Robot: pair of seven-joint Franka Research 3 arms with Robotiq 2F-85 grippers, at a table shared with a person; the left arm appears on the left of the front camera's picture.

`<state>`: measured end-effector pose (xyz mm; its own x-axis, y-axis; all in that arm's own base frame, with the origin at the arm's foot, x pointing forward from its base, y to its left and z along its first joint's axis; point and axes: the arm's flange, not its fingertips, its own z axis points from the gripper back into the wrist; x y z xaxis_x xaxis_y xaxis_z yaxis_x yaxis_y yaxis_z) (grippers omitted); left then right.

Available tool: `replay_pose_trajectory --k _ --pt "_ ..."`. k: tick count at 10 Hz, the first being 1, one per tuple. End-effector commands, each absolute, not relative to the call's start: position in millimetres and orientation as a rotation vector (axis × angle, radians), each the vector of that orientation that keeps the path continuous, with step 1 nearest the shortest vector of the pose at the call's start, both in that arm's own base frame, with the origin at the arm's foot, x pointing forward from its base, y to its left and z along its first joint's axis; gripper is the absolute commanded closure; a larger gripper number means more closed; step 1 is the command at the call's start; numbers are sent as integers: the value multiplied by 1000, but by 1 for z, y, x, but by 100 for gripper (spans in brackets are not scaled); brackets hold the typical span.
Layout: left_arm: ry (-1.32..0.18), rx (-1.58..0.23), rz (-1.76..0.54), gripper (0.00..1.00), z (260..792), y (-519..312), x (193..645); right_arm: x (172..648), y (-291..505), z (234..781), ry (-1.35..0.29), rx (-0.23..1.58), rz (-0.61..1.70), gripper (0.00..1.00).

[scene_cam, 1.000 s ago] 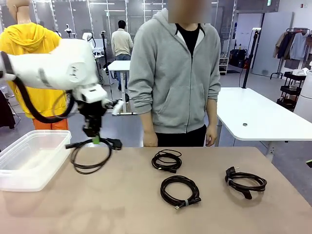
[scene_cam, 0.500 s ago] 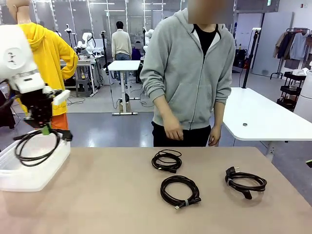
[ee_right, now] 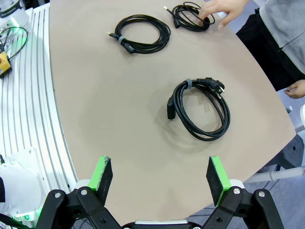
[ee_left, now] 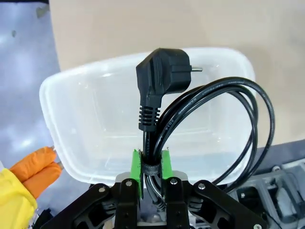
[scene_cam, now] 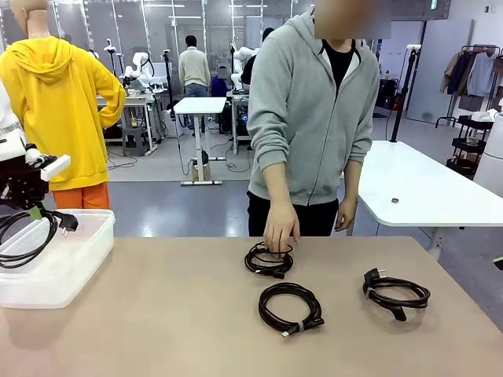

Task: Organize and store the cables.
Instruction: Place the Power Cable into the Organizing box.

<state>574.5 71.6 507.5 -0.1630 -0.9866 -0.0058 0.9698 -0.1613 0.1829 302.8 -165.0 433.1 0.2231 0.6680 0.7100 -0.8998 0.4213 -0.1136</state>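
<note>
Table (scene_cam: 196, 342): shared work surface. Three of the cables lie flat on it, separate, though the far and middle ones are close together. We read that spacing as deliberate, so each can be picked on its own.

Person (scene_cam: 314, 118): stands at the far side with one hand (scene_cam: 280, 226) lowered onto the far coil (scene_cam: 269, 259), fingertips touching it. We can't tell whether it's a grip or a nudge. Our guess is tidying the coil for pickup.

Bin (scene_cam: 75, 267): clear, open-topped, at the table's left end on our left arm's side. We take it as the storage spot.

Middle coil (scene_cam: 291, 308) and right coil (scene_cam: 395, 292): each wound round. The middle one is bound by a grey band (scene_cam: 297, 326), which keeps its loops from spreading.

Right gripper (ee_right: 159, 175): jaws spread wide with nothing between them, hanging over the table short of the right coil. We think it's parked for the next pick.

Left gripper (ee_left: 151, 164): clamped on the held cable (ee_left: 259, 119), right at what looks like its tie (ee_left: 151, 170). Gripped there, the bundle hangs as one loop instead of unwinding. The wrist view shows the loop and plug (ee_left: 164, 71) over the bin's opening. We can't tell whether the cable touches the bin.

Our call: the release is next. The risk is the loop draping over the rim.
</note>
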Motion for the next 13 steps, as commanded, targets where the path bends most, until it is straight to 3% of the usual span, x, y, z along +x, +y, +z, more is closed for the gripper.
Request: replay_pose_trajectory --k 1,9,10,11,12,13 --pt "-155 154 -1717 81 497 74 603 305 -166 433 -786 351 1112 0" --pt "-64 21 -1619 81 425 75 657 305 -166 433 -786 351 1112 0" --pt "-47 11 -1615 61 421 74 657 305 -166 433 -786 351 1112 0" --pt "-52 16 -1612 54 420 73 656 305 -166 433 -786 351 1112 0" --pt "-50 17 -1615 35 423 72 654 305 -166 433 -786 351 1112 0" --pt "-45 24 -1613 29 425 72 652 305 -166 433 -786 351 1112 0"
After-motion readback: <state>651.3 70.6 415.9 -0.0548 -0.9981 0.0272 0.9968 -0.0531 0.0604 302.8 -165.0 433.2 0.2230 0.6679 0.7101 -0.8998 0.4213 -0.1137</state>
